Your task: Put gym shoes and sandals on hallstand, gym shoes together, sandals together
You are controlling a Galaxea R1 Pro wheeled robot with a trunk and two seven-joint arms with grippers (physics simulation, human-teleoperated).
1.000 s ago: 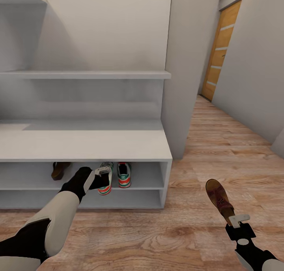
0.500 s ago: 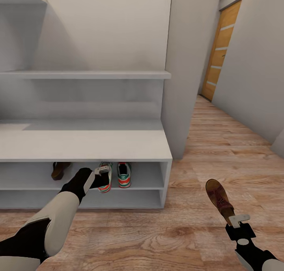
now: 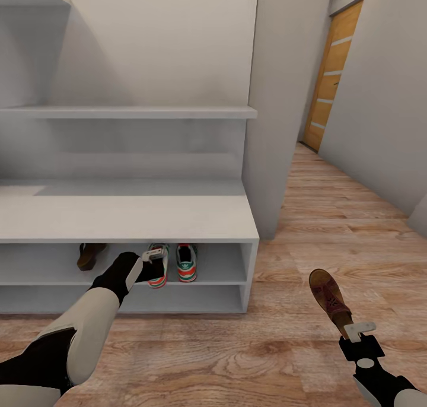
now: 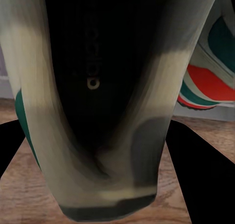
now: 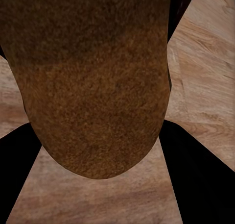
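the left gripper (image 3: 155,258) reaches into the top shelf of the white shoe rack (image 3: 178,217), its jaws pinching the heel of one gym shoe (image 3: 158,272). the other gym shoe (image 3: 187,263) stands just beside it on that shelf. a brown sandal (image 3: 90,254) sits further left on the same shelf. the right gripper (image 3: 357,331) is over the wood floor (image 3: 332,217), its jaws pinching the second sandal (image 3: 328,299), which is off the rack.

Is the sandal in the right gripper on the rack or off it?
Off: the sandal sits in the right gripper, above the floor.
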